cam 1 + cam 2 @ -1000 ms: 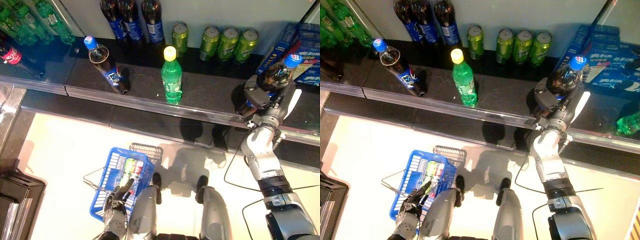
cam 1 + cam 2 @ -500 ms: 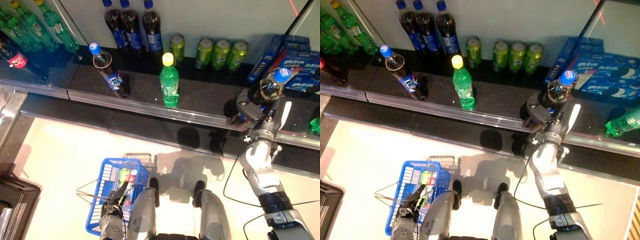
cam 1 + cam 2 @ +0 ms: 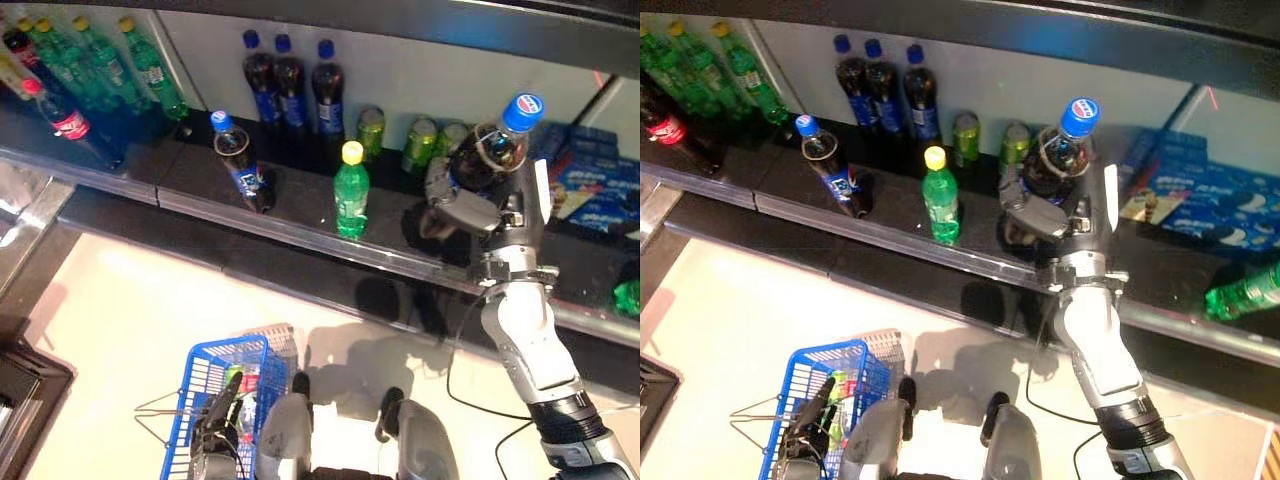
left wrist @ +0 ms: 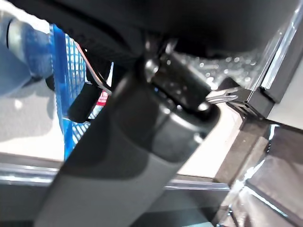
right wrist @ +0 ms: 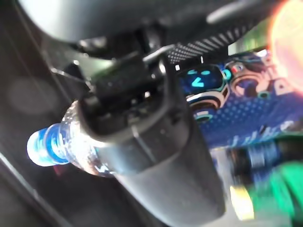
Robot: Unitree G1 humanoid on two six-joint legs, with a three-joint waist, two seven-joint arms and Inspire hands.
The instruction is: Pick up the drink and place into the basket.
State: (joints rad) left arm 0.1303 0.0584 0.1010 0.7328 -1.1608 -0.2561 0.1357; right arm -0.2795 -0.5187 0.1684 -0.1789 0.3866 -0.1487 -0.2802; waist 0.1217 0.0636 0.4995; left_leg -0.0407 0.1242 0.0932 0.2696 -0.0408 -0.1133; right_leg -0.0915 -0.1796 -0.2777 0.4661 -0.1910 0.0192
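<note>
My right hand (image 3: 470, 205) is shut on a dark cola bottle with a blue cap (image 3: 487, 148) and holds it lifted above the black shelf (image 3: 300, 215). The bottle's cap also shows in the right wrist view (image 5: 45, 146) past my right hand (image 5: 142, 132). The blue basket (image 3: 215, 395) hangs low at the left, held by its wire handles in my left hand (image 3: 212, 440). A drink with a green and red label (image 3: 243, 385) lies inside it. The basket also shows in the left wrist view (image 4: 66, 90).
On the shelf stand a green bottle with a yellow cap (image 3: 350, 190), a leaning cola bottle (image 3: 240, 165), cola bottles (image 3: 290, 85) and green cans (image 3: 420, 140) at the back, green bottles (image 3: 110, 70) at the far left, and blue boxes (image 3: 600, 175) at the right.
My right hand has lifted the cola bottle up off the shelf and moved it left. The camera has shifted, so the whole shelf sits lower and further right in view.
</note>
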